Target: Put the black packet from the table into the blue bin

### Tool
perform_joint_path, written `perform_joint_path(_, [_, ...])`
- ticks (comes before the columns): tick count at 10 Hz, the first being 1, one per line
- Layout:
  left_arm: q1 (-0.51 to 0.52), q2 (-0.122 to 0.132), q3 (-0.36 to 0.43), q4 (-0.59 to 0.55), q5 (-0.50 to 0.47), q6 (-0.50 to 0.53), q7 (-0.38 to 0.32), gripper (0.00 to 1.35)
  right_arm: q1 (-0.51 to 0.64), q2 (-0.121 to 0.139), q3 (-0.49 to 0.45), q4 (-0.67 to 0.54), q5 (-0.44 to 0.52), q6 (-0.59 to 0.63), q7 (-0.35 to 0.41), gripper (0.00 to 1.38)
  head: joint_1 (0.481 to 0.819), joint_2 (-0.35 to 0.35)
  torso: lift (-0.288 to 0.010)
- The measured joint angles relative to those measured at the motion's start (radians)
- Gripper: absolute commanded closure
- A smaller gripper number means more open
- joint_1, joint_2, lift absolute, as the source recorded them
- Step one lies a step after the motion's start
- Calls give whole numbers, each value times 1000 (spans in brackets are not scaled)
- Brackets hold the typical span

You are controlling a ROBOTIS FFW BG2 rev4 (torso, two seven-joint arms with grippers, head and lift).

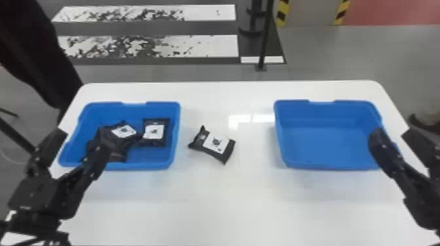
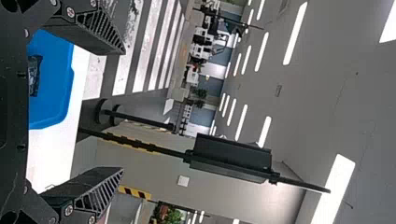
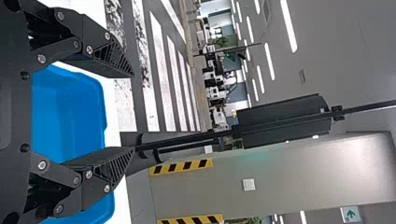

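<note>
Fingers of the left gripper (image 1: 82,140) are spread wide at the head view's lower left, over the left blue bin (image 1: 177,131); those of the right gripper (image 1: 393,133), at far right near the right blue bin (image 1: 327,144), are only partly open; the black packet (image 1: 216,144) lies mid-frame on the table (image 1: 229,202) between the bins; the left bin's wall stands between it and the left gripper; that bin holds several dark packets (image 1: 155,132).
</note>
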Motion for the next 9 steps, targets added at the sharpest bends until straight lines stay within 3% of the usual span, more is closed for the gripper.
perform_joint_path(9, [-23, 6, -27, 8, -10, 10, 0, 148, 0, 0, 0, 0, 5, 0, 0, 510, 695, 10, -110])
